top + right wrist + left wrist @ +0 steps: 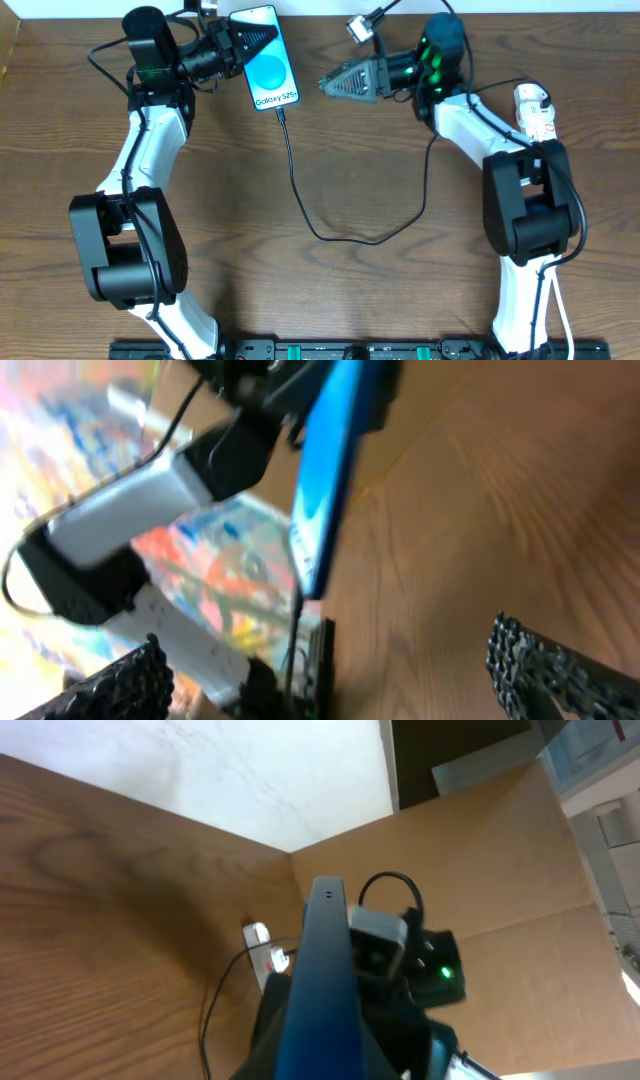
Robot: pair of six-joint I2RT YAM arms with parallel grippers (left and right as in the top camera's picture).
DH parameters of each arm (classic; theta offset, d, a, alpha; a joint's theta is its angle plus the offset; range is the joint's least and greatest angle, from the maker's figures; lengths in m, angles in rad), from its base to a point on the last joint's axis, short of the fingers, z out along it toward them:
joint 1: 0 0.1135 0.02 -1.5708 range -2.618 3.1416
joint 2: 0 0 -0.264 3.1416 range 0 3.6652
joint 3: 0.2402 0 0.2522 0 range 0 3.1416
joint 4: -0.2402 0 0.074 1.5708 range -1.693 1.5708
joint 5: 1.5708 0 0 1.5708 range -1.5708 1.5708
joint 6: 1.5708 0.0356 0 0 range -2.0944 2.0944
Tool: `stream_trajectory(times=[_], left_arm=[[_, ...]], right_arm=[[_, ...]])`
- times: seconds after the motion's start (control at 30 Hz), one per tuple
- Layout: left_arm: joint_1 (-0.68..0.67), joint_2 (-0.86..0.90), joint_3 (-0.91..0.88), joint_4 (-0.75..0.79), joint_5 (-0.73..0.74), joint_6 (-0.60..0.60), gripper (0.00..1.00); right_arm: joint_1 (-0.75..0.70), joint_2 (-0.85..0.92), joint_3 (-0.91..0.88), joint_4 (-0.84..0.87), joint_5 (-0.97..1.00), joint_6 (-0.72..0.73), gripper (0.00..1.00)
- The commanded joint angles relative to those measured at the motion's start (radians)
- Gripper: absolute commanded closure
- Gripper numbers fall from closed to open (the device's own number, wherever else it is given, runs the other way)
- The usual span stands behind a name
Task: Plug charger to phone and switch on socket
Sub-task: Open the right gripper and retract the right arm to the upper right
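The phone (322,985) stands edge-on in the foreground, blue screen facing right. Just behind it are the other arm's grey camera (376,942) and a green light. A white power strip (260,945) with red marks lies on the wooden counter (100,930), and a thin black cable (211,1010) curves away from it.

Right gripper (328,83) has its jaws spread wide, and straight ahead of its tips there is only a narrow strip of bare table (400,290). Then the phone (268,60) blocks the way, clamped in the left gripper (248,45). On the base side of the tips, the charger (291,170) drops from the phone's lower end, loops across the wood and climbs back to the right arm (470,125). Behind the right gripper, that arm and the cable stand between it and the socket (535,112). Past the loop, toward the bases, lies wide free wood.
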Motion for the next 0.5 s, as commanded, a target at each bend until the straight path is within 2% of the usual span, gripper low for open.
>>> stream_trajectory(times=[0.0,0.13,0.27,0.47], left_arm=[[-0.005,-0.022,0.010,0.004,0.039,0.010,0.93],[-0.005,-0.022,0.010,0.004,0.043,0.010,0.93],[-0.008,-0.022,0.009,0.000,0.059,0.015,0.93],[-0.023,-0.022,0.008,-0.112,0.079,0.129,0.92]], right_arm=[[-0.021,0.006,0.007,-0.097,0.069,-0.073,0.01],[-0.026,0.006,0.007,-0.330,0.159,-0.183,0.01],[-0.026,0.006,0.007,-0.603,0.341,-0.258,0.01],[-0.026,-0.033,0.008,-0.962,0.686,-0.448,0.01]])
